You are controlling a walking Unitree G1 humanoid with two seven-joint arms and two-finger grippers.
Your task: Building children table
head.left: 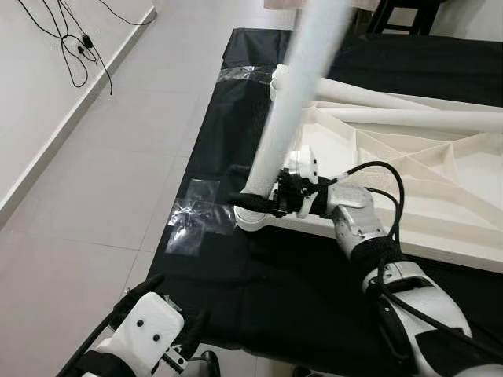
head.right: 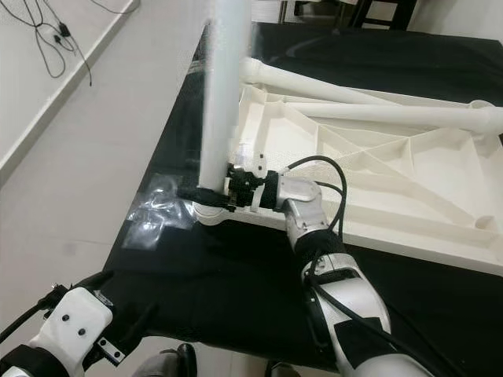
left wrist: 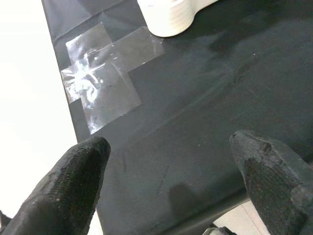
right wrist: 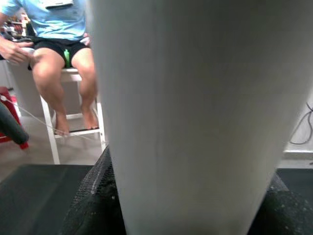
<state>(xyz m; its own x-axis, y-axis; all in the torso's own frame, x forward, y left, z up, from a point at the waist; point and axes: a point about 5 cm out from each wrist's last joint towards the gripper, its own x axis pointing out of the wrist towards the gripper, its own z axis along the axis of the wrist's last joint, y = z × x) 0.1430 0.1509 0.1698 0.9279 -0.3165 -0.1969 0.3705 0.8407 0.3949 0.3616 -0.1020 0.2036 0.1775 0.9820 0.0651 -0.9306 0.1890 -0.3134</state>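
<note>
Our right gripper (head.right: 212,194) has its fingers clamped on the base of a white leg (head.right: 222,102), which stands upright in the corner socket (head.right: 211,212) of the upturned tabletop (head.right: 377,177) lying on a black mat (head.right: 236,275). Our left gripper (head.left: 161,314) hangs low by the mat's near edge, fingers (left wrist: 78,181) apart and holding nothing. To seat the leg well, we judge it should be kept plumb over the socket and turned or pressed straight down, the grip kept low so the tall leg cannot lever sideways. Two more legs (head.right: 369,106) lie across the tabletop's far side, well apart from the working corner. Clear tape (left wrist: 105,78) patches the mat just beside the socket. A person (right wrist: 54,54) sits on a white stool beyond, and cables (head.left: 67,43) hang against the wall.
</note>
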